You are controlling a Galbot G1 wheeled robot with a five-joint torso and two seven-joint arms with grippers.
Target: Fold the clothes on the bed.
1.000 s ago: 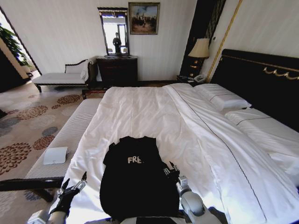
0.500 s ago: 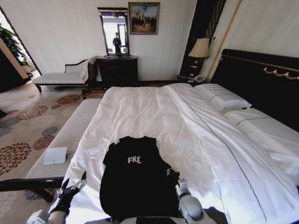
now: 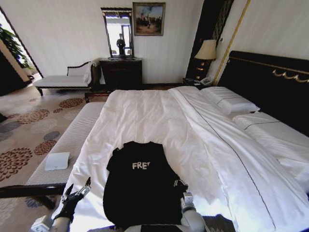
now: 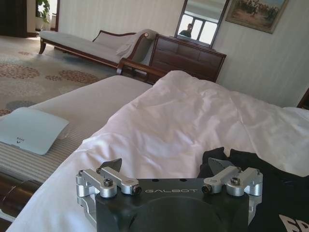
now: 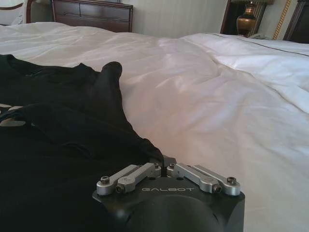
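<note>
light: bright daylight | glare: white bed (image 3: 159, 116) overexposed | edges: wide-angle bending | focus: sharp

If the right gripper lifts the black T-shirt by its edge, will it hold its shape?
Probably not. The T-shirt lies mostly flat on the bed, but it is likely floppy and would drape. It looks light, pinched in the shut right gripper.

Matt black cloth T-shirt (image 3: 142, 188); smooth white sheets (image 3: 159, 121).

Two black gripper housings marked GALBOT in pale letters are seen, fitted with silver linkage bars and small dark screws; grey rounded wrists are attached.
</note>
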